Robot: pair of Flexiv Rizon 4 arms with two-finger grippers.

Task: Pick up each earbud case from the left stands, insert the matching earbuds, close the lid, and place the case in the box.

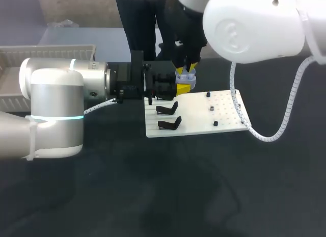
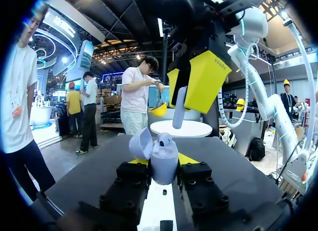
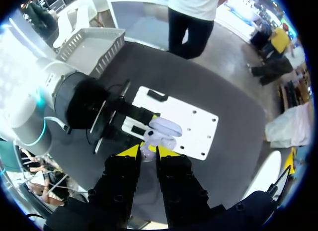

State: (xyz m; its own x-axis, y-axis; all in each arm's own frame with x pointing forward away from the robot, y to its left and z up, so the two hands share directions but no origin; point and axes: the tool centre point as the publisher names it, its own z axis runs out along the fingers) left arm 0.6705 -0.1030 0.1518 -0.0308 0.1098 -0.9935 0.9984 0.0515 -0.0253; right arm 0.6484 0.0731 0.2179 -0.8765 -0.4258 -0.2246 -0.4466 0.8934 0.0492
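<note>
Left fingers [image 2: 188,159] pinch open case [image 2: 164,165] — one earbud [image 2: 165,138] inside | right fingers [image 2: 206,82] pinch second earbud [image 2: 179,108] above it

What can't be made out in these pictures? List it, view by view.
- Head view: the right gripper covers a small part of the earbud case; its lid can be seen only in part.
- Head view: the small dark bits on the white board are too small to identify.
- Left wrist view: the case hides most of the yellow tips of the left gripper.
- Head view: the left arm hides part of the box.
</note>
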